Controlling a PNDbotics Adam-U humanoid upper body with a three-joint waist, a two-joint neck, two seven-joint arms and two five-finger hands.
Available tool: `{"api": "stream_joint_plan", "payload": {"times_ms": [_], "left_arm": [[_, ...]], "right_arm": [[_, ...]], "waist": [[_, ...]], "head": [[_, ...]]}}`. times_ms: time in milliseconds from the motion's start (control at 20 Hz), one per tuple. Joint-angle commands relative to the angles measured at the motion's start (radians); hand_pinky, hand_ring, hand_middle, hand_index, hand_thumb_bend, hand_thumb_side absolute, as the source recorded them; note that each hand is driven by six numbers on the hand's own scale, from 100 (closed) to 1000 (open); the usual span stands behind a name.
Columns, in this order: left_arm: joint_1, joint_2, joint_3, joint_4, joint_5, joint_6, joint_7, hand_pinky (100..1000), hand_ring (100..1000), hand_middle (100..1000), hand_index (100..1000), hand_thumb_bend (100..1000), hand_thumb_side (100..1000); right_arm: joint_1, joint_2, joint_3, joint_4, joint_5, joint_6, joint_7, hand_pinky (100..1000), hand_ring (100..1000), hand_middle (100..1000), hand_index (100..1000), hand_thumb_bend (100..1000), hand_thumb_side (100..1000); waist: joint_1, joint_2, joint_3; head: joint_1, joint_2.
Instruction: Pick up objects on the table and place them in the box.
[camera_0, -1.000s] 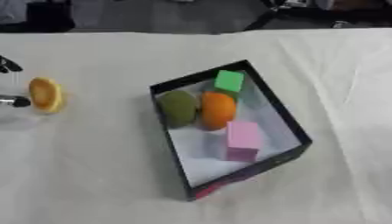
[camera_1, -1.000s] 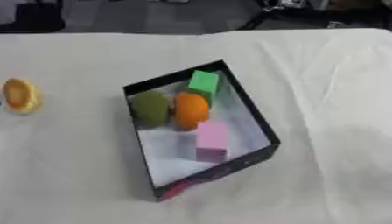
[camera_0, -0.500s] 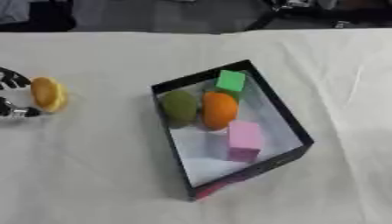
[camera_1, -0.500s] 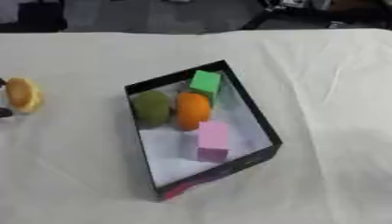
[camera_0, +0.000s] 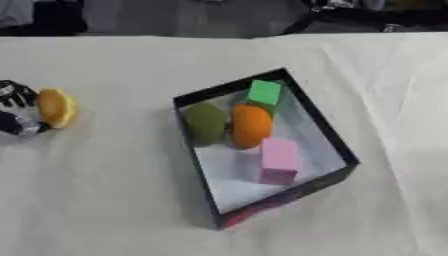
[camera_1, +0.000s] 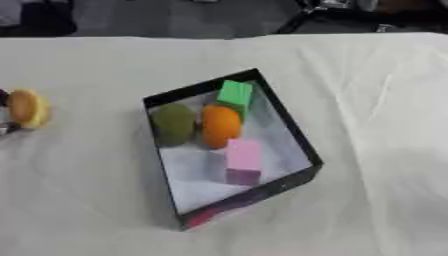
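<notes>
Even, soft light on a pale table, both views slightly blurred.

The cream tablecloth (camera_0: 122, 190) is brightly and evenly lit with no glare, its folds at the right of the frame showing only as faint grey creases. The black box (camera_0: 328, 137) throws a soft shadow to its lower left, and its white floor is shaded along the left wall. The pink block (camera_0: 280, 159) casts a short shadow to its left. The band above the table, at the top edge, is dark and indistinct. All edges look soft, and the left hand (camera_0: 16, 114) at the left edge, next to the orange-yellow object (camera_0: 56, 107), is the blurriest part.
</notes>
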Motion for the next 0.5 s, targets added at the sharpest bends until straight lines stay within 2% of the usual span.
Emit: {"api": "stream_joint_plan", "payload": {"times_ms": [50, 200, 350, 500], "left_arm": [[-0.022, 0.01, 0.013, 0.004, 0.004, 0.008, 0.008, 784, 755, 705, 843, 486, 612], [-0.028, 0.0, 0.018, 0.015, -0.003, 0.022, 0.006, 789, 765, 716, 855, 570, 709], [-0.037, -0.012, 0.03, 0.028, -0.014, 0.036, 0.011, 788, 763, 712, 850, 578, 726], [-0.046, -0.026, 0.04, 0.041, -0.024, 0.053, 0.034, 778, 749, 691, 823, 458, 651]], "right_arm": [[-0.007, -0.027, -0.009, -0.001, 0.007, 0.001, 0.002, 829, 881, 811, 819, 100, 607], [-0.009, -0.026, -0.007, 0.002, 0.01, 0.0, 0.004, 829, 881, 812, 819, 100, 608], [-0.012, -0.023, -0.004, 0.005, 0.014, 0.001, 0.008, 829, 881, 812, 819, 100, 611], [-0.019, -0.019, -0.001, 0.009, 0.019, 0.007, 0.011, 830, 881, 812, 819, 100, 613]], "waist": [[-0.016, 0.005, -0.003], [-0.017, 0.007, -0.005], [-0.018, 0.01, -0.006], [-0.018, 0.013, -0.008]], "head": [[0.004, 0.005], [0.008, 0.005], [0.01, 0.005], [0.012, 0.005]]}}
